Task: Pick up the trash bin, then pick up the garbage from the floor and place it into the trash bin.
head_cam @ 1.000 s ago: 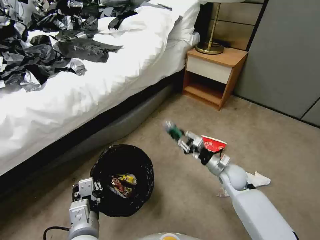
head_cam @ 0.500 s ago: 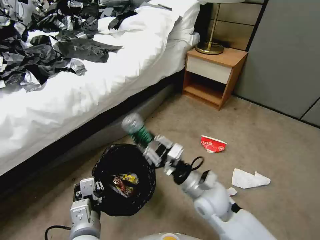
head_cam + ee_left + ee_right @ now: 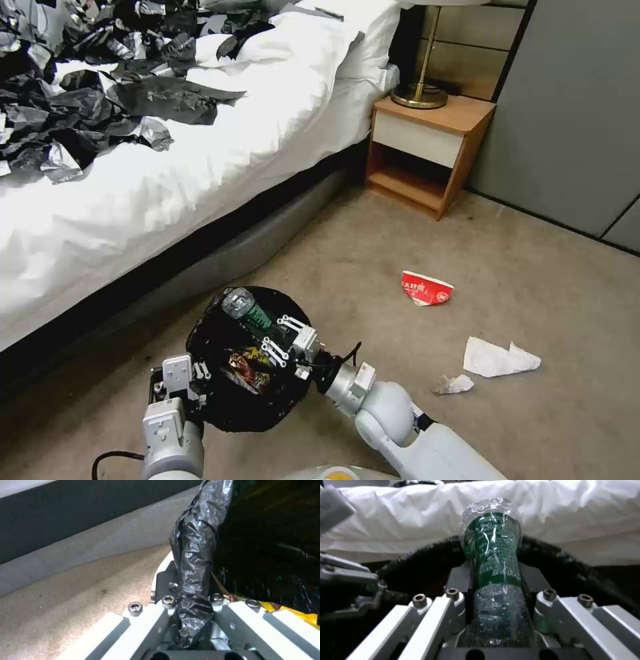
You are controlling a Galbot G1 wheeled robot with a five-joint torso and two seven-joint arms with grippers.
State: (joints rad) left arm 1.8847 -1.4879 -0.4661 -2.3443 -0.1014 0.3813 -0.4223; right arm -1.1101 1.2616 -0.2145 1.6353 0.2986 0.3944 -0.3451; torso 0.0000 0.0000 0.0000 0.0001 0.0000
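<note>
Bottle (image 3: 245, 308) sits clamped in the right gripper (image 3: 280, 339), long axis pointing over the bin (image 3: 220, 407) toward the bed, seemingly above the opening, while the left gripper (image 3: 175, 381) pinches the bin's rim.

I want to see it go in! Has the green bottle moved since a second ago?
Yes. The right gripper has carried the green bottle away from the red paper cup lying on the carpet, leftward and nearer, to above the trash bin.

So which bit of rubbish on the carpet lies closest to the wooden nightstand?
The crushed red-and-white paper cup; the crumpled white tissue and the small scrap lie farther from it.
</note>
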